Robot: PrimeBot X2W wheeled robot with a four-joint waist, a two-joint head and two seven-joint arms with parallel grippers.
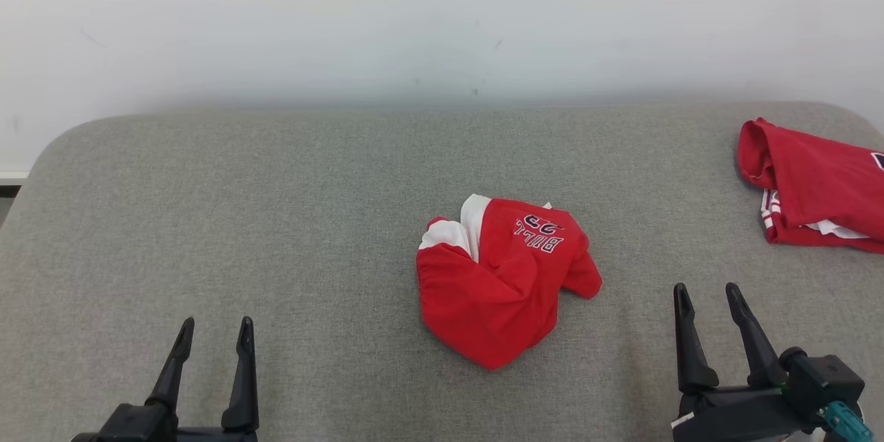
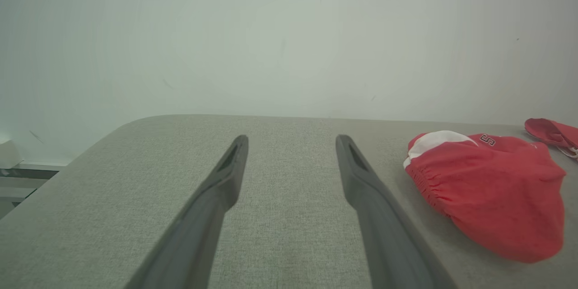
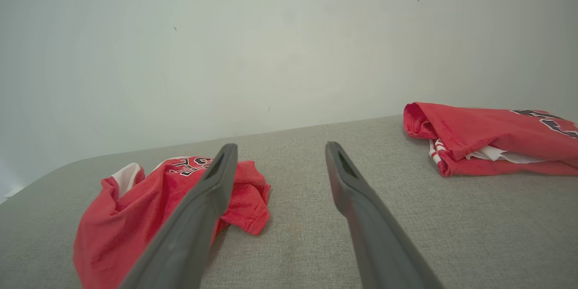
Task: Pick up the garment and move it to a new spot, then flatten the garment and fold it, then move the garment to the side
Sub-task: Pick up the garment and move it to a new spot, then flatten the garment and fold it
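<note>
Crumpled red garment, white trim and dark lettering, lies on the bench; left pincer and right pincer gape wide, empty.

Right pincer is seen w/ fingers spread, nothing held. Crumpled red garment is laid on grey table at view's left, partly covered by one finger; folded red garment at right, well apart.

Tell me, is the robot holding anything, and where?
Nothing is held. The left gripper and right gripper have open, empty jaws, apart from the crumpled red garment.
</note>
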